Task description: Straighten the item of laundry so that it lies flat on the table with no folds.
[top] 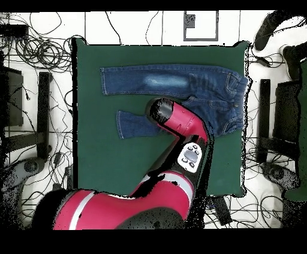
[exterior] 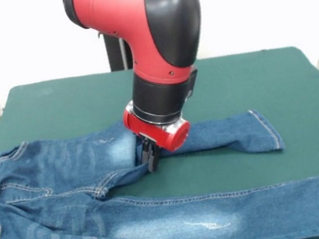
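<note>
The item of laundry (exterior: 68, 191) is a pair of blue jeans lying across the green table (exterior: 249, 83). Its waist is at the left of the front view. The near leg (exterior: 220, 212) lies long and flat with a pale faded patch. The far leg (exterior: 233, 133) looks shorter and bunches near its knee. My gripper (exterior: 151, 161) comes straight down on that leg's near edge, its dark fingers (exterior: 151, 155) close together and pinching the denim. In the overhead view the jeans (top: 180, 81) lie along the table's far half, and the red arm hides the gripper.
The waistband reaches the table's left edge in the front view. Bare green cloth (top: 120, 168) shows between the jeans and the robot's side. Cables (top: 36, 54) and black stands (top: 43, 114) crowd the floor around the table.
</note>
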Robot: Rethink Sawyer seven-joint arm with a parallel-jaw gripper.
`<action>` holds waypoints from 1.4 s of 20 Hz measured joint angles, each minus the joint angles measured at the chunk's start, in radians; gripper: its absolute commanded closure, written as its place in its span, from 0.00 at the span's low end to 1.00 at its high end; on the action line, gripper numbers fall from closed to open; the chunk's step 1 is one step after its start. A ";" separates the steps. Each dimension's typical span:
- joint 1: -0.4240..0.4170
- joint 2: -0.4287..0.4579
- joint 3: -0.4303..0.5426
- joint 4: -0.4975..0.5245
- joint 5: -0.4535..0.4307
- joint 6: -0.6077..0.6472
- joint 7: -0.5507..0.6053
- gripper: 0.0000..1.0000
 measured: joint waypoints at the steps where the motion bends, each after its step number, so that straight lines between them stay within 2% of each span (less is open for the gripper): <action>1: 0.001 0.001 -0.001 -0.002 0.004 0.000 0.000 1.00; 11: 0.036 0.044 -0.024 -0.029 0.076 0.000 0.011 1.00; 16: 0.059 0.075 -0.055 -0.046 0.116 0.000 0.065 1.00; 28: 0.067 0.086 -0.067 -0.056 0.126 -0.002 0.132 1.00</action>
